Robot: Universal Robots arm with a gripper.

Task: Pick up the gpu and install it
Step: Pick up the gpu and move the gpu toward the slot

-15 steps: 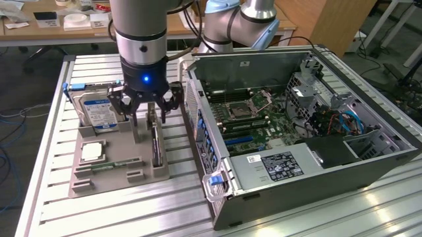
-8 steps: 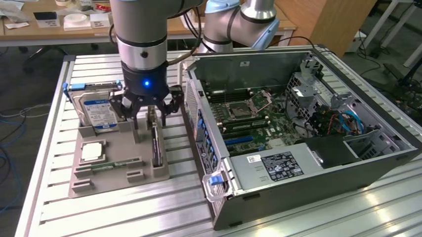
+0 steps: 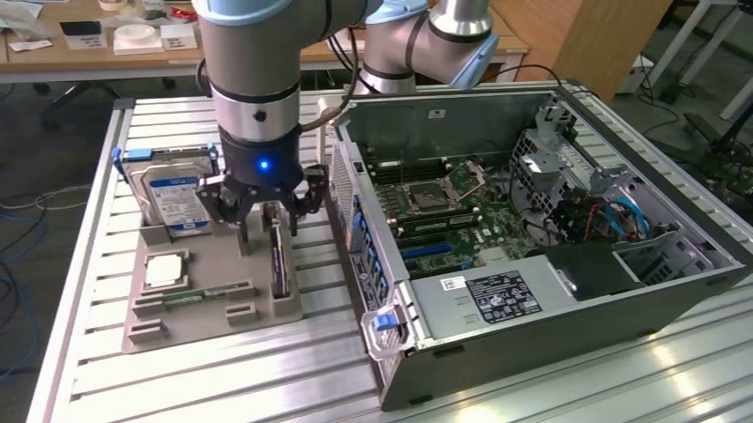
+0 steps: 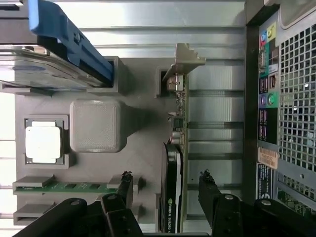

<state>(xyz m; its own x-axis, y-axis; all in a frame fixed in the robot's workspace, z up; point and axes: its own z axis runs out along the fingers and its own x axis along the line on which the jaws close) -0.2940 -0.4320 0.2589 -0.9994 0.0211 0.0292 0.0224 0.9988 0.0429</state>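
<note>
Slatted metal worktop [image 3: 235, 379], lab desks [image 3: 118, 48] behind, loose cables [image 3: 14, 220] on the floor at the exterior view's left. Carried a grey fixture tray [image 3: 218, 317] just beside the open computer case [image 3: 565, 330], case at the exterior view's right. Left only a narrow gap between the tray edge and the case's rear panel, with bare slats on the tray's other sides. Held in the tray: hard drive [image 3: 175, 198] upright in a blue carrier, CPU [image 3: 162, 269] flat in its pocket, memory stick [image 3: 194, 297] in a slot. gpu [image 4: 173, 197] stood on edge in its own tray slot. End effector [image 3: 264, 233] spread wide, one finger each side of the gpu, not touching it. Case lay on its side, panel off, motherboard [image 3: 447, 207] exposed.
</note>
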